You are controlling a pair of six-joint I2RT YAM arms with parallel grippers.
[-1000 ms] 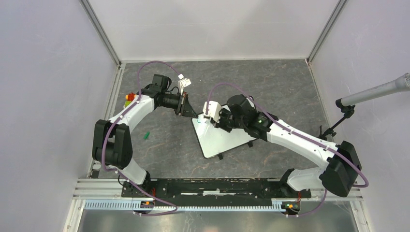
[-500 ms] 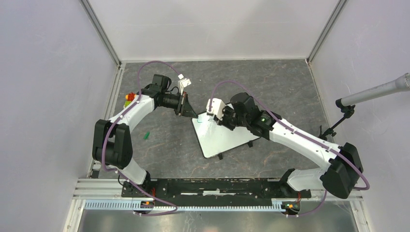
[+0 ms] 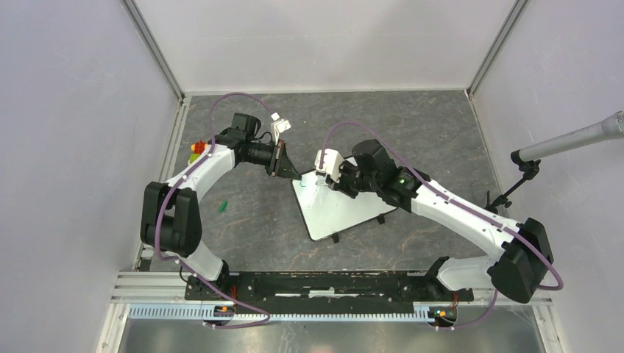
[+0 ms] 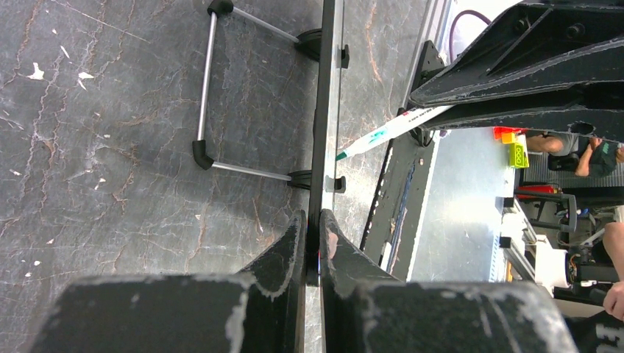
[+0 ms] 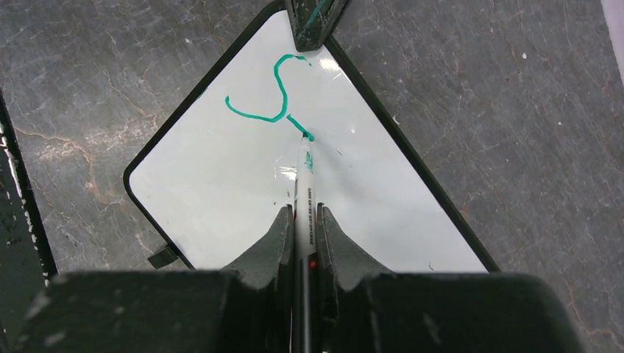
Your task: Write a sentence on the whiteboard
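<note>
Right fingers (image 5: 268,246) with marker (image 5: 305,198) on whiteboard (image 5: 221,184), grey marbled tabletop (image 3: 412,125), white walls (image 3: 324,44)

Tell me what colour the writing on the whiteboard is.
Teal green writing, clearest in the right wrist view.

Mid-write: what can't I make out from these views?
- Top view: green writing too small, partly under the right gripper.
- Left wrist: whiteboard seen edge-on, face unseen.
- Right wrist: marker rear hidden in the grip; whiteboard's near end behind the gripper body.
- Top view: small green item, too small to identify.
</note>
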